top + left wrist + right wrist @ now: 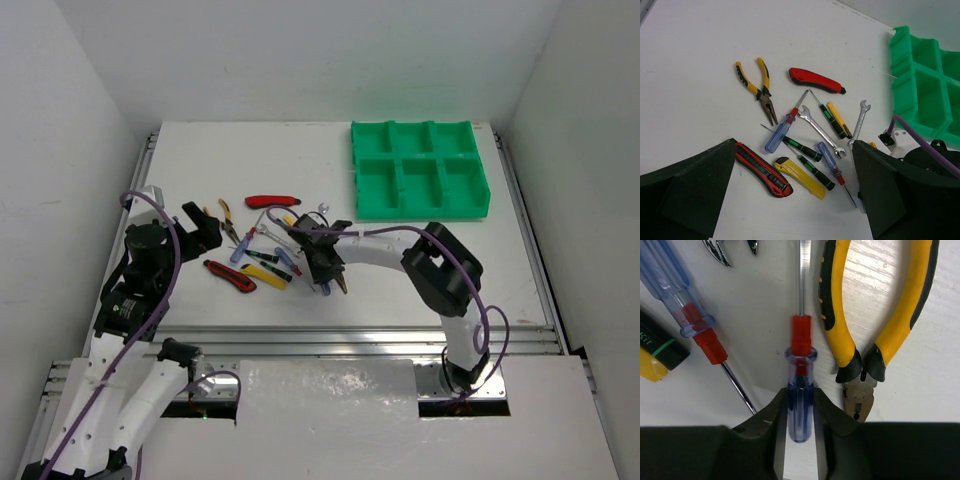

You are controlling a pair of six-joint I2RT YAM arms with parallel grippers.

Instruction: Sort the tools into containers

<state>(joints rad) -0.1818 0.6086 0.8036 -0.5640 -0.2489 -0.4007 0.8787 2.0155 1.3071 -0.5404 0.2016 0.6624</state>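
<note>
We hold the thin screwdriver with the clear blue plastic handle (800, 390).
Our right claw (800, 405) pinches that handle, low over the white bench (200, 160), just beside the yellow-handled pliers (840, 335) and well apart from the bright green plastic tray (425, 212). We think it is light, stiff and slippery. Our left claw (793, 142) is spread wide.

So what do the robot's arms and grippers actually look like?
The left arm and right arm are white tubes joined by chunky black motor housings. A purple cable loops loosely along each. The left gripper and right gripper are black, each with two thick matte fingers that taper to blunt tips. I can make out no markings.
</note>
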